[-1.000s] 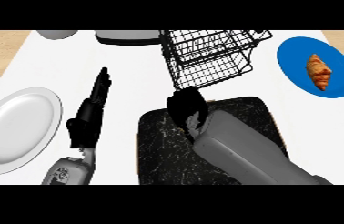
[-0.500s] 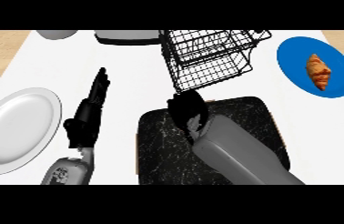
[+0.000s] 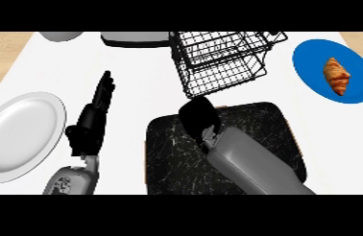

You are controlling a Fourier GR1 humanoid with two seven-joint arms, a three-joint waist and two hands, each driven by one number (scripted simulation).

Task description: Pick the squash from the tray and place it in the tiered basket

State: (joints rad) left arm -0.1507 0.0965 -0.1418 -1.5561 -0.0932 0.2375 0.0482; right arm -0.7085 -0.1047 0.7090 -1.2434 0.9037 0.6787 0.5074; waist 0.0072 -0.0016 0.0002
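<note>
The right robot hand point(image 3: 198, 116) is curling over the black tray point(image 3: 255, 129), whether grasping the squash is unclear, it being hidden; the left robot hand point(image 3: 94, 116) is lying released, pointing twelve o'clock; the tiered basket point(image 3: 223, 62) is standing beyond.

Kitchen counter — plates point(image 3: 28, 134), croissant point(image 3: 337, 75), wire basket point(image 3: 223, 62).
</note>
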